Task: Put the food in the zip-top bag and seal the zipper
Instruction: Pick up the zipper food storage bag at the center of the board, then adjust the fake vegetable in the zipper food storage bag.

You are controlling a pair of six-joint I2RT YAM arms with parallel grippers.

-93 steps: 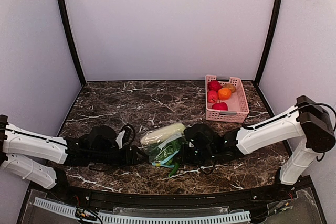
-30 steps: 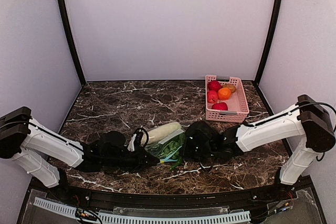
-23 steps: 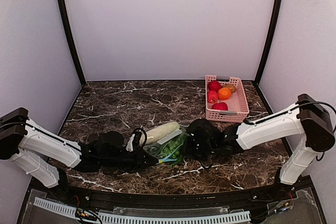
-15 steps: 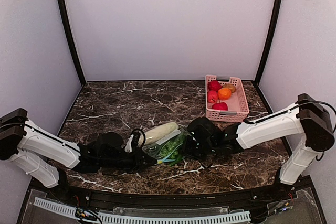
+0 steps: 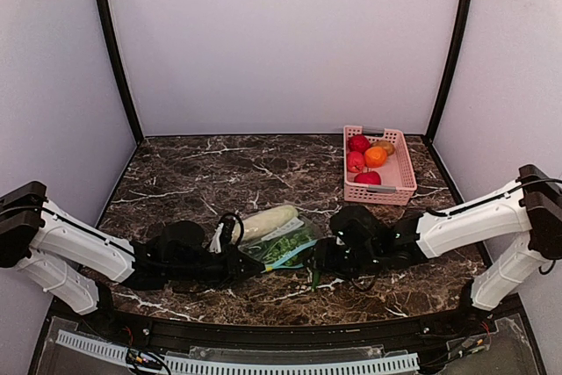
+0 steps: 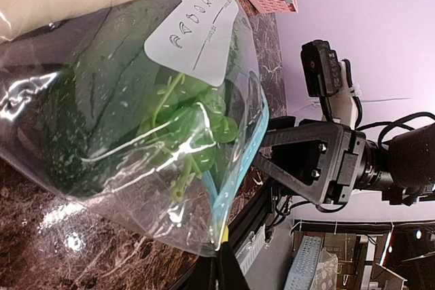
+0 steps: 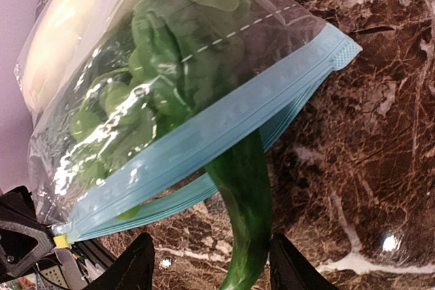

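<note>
**Item 1: clear bag** (image 5: pixel 283 245). It is lying on the dark marble table (image 5: pixel 193 173), near the middle of the near edge, between the two sets of jaws.
- Contents: a large dark green vegetable is filling much of the bag. A bunch of green grapes (image 6: pixel 197 123) is sitting just behind the mouth.
- A dark green pepper (image 7: pixel 248 208) is lying only partly inside. Its free end is poking out through the mouth onto the table.
- A pale gourd (image 5: pixel 266 221) is lying along the bag's far side. Whether it is inside the plastic or only pressing against it cannot be told.

**Item 2: zipper** (image 7: pixel 204 134). This is a teal-blue strip along the bag's near edge.
- Its two halves are gaping apart where the pepper is passing between them.
- A small yellowish tab (image 7: pixel 61 241) is sitting at its left end.

**Item 3: label** (image 6: pixel 197 28). This is a whitish patch on the bag's face. It is carrying a row of small printed marks and a line, and nothing on it is legible.

**Item 4: pink basket** (image 5: pixel 378 195). It is standing far right on the table, well apart from the bag. It is holding three red fruits (image 5: pixel 358 143), one orange fruit (image 5: pixel 376 156) and one brownish fruit (image 5: pixel 386 147).

**Item 5: left jaws.** They are fully closed, pinching the bag's corner at the left end of the zipper.

**Item 6: right jaws.** They are standing apart on either side of the protruding pepper and are gripping nothing.
</note>
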